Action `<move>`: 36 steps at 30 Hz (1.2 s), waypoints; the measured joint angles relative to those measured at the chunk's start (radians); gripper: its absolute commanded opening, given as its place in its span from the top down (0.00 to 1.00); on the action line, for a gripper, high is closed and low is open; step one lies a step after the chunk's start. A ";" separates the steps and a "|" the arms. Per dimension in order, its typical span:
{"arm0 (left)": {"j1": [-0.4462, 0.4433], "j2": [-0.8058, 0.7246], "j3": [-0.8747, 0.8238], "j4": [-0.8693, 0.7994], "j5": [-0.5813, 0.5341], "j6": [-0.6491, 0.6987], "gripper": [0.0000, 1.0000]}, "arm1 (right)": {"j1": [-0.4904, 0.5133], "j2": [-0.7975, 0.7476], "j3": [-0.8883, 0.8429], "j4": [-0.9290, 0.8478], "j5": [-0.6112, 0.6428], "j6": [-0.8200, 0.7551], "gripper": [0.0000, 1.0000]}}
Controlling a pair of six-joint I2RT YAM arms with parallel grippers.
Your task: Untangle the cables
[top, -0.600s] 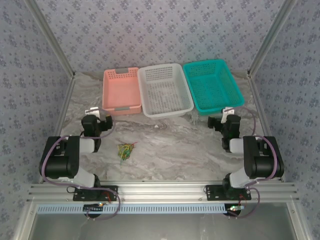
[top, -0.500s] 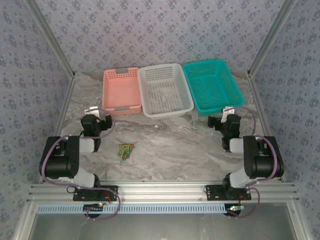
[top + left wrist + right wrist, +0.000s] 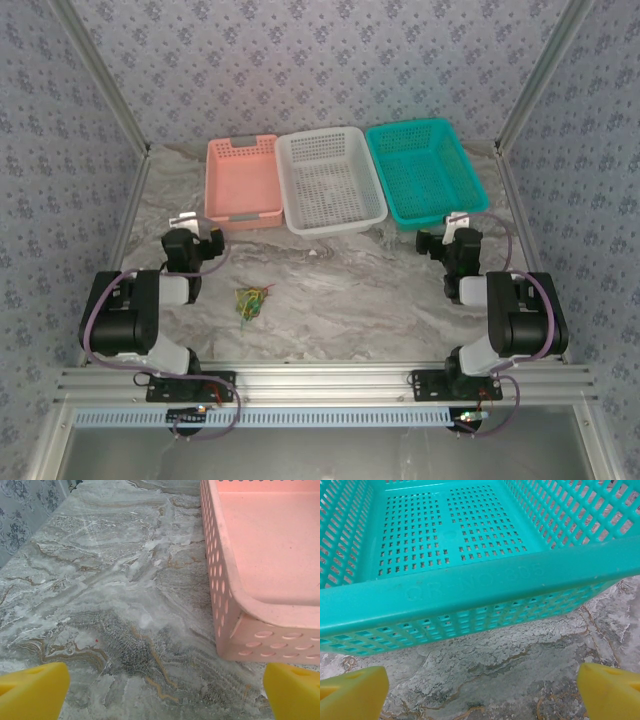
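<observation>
Lying in a small knotted bunch, the cables [image 3: 251, 302] are resting on the marble-patterned table [image 3: 360, 295] in its near left part, close to the left arm [image 3: 130, 320] and well apart from every basket. Nothing is touching them, so by my reckoning the untangling is not yet begun. Left gripper [image 3: 162, 692] is hovering with its yellow fingertips [image 3: 32, 690] spread wide, holding nothing. It is facing the near corner of the pink basket [image 3: 240, 630], away from the bunch. Right gripper [image 3: 481, 692] is likewise gaping wide and empty, looking at the near wall of the teal basket [image 3: 470, 590], far across the table from the cables. Risks as I am judging them: the wires are thin and lying flat, so wide jaws coming down may be closing on stone, or pinching several strands at once and tightening the knot. A one-sided pull may be dragging the whole bunch along instead of parting it. The right arm is facing the longer reach. White basket [image 3: 335, 222] is sitting between the other two at the far side, and none of the three is blocking the way to the bunch.
</observation>
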State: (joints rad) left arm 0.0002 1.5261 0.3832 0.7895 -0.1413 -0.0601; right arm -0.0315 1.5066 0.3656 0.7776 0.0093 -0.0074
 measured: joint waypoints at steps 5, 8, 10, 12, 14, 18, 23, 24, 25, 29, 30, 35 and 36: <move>0.000 0.000 0.000 0.000 0.000 0.000 0.01 | 0.000 0.001 0.000 0.002 0.000 -0.002 0.01; 0.000 0.000 0.000 0.000 0.000 0.000 0.01 | 0.000 0.002 0.000 0.002 0.000 -0.002 0.01; 0.000 0.000 0.000 0.000 0.000 0.000 0.01 | 0.000 0.002 0.000 0.003 0.000 -0.002 0.01; 0.000 0.000 0.000 0.000 0.000 0.000 0.01 | 0.000 0.002 0.000 0.004 0.000 -0.002 0.01; 0.000 0.000 0.000 0.001 0.000 0.000 0.01 | 0.000 0.002 0.000 0.005 0.000 -0.002 0.01; -0.012 -0.051 0.000 -0.033 -0.033 0.004 0.01 | 0.001 -0.039 0.023 -0.078 0.028 0.000 0.01; -0.060 -0.285 0.004 -0.209 -0.112 0.005 0.01 | 0.003 -0.206 0.096 -0.254 0.095 0.030 0.01; -0.071 -0.343 0.004 -0.250 -0.128 -0.001 0.01 | 0.005 -0.257 0.096 -0.279 0.111 0.044 0.01; -0.079 -0.398 0.003 -0.292 -0.143 -0.009 0.01 | 0.008 -0.304 0.096 -0.303 0.126 0.054 0.01; -0.089 -0.606 -0.003 -0.472 -0.191 -0.058 0.01 | 0.033 -0.471 0.085 -0.395 0.179 0.106 0.01; -0.089 -0.667 -0.008 -0.524 -0.201 -0.075 0.01 | 0.042 -0.509 0.081 -0.422 0.190 0.116 0.01; -0.089 -0.911 -0.018 -0.762 -0.238 -0.141 0.01 | 0.096 -0.695 0.072 -0.572 0.224 0.158 0.01; -0.090 -0.947 -0.017 -0.810 -0.238 -0.145 0.01 | 0.114 -0.732 0.072 -0.608 0.233 0.165 0.01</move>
State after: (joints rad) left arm -0.0902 0.5789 0.3660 -0.0208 -0.3794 -0.2047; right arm 0.0822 0.7742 0.4381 0.1696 0.2428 0.1577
